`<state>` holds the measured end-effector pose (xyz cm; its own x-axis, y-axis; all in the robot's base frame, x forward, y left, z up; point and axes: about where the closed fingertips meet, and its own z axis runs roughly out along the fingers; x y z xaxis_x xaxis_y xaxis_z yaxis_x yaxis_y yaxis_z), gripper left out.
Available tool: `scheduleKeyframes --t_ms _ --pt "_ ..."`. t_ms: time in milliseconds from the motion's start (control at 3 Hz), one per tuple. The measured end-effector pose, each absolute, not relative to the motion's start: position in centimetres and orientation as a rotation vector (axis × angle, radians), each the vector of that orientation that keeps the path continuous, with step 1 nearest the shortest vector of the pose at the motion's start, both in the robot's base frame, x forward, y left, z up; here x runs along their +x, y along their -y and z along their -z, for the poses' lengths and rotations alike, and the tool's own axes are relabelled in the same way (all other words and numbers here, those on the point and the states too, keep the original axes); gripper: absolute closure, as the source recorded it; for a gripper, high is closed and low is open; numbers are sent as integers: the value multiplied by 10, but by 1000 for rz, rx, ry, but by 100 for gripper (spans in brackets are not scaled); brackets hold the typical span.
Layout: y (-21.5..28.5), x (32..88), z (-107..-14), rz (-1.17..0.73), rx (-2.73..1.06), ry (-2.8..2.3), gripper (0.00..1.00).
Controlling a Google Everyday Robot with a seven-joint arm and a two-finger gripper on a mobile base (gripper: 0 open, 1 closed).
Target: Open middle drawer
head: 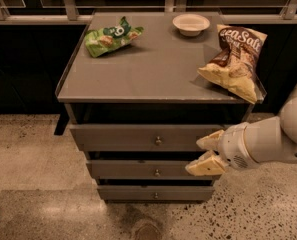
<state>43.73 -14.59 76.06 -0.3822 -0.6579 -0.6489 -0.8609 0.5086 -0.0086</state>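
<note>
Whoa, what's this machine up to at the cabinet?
A robot arm reaches in from the right to open the middle drawer. Its gripper, fingers apart and holding nothing, hangs at that drawer's right end, away from the knob. A green bag, a brown bag and a bowl sit on top.

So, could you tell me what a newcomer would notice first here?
The gripper, fingers open, hangs at the right in front of the grey cabinet, its lower finger over the middle drawer well right of the knob. On top lie a green snack bag at back left, a white bowl behind, and a brown chip bag at the right edge.
</note>
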Motion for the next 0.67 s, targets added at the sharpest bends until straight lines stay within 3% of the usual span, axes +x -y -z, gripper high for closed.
scheduleKeyframes --t_ms 667 --pt "151 441 -755 -386 -1176 -2163 88"
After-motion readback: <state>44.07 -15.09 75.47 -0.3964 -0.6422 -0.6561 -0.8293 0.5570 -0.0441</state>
